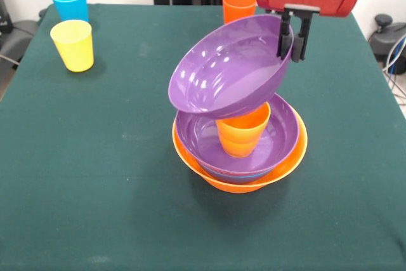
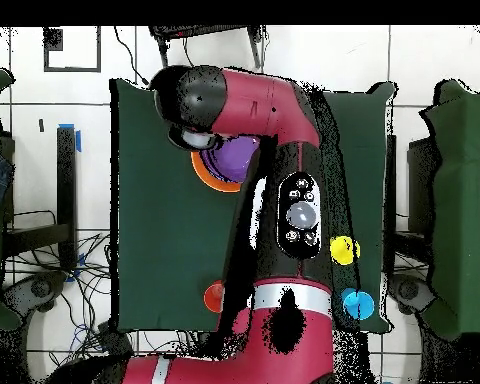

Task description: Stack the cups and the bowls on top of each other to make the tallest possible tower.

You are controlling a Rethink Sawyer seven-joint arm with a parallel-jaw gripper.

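Green table [image 1: 95, 176], three loose cups, two purple bowls, claw [image 1: 292, 41] gripping one.

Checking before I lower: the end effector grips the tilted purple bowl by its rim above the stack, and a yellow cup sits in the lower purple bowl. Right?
Not quite. The cup in the lower purple bowl is orange, not yellow, as the front view shows. The yellow cup stands apart on the table. The end effector does grip the tilted purple bowl by its rim.
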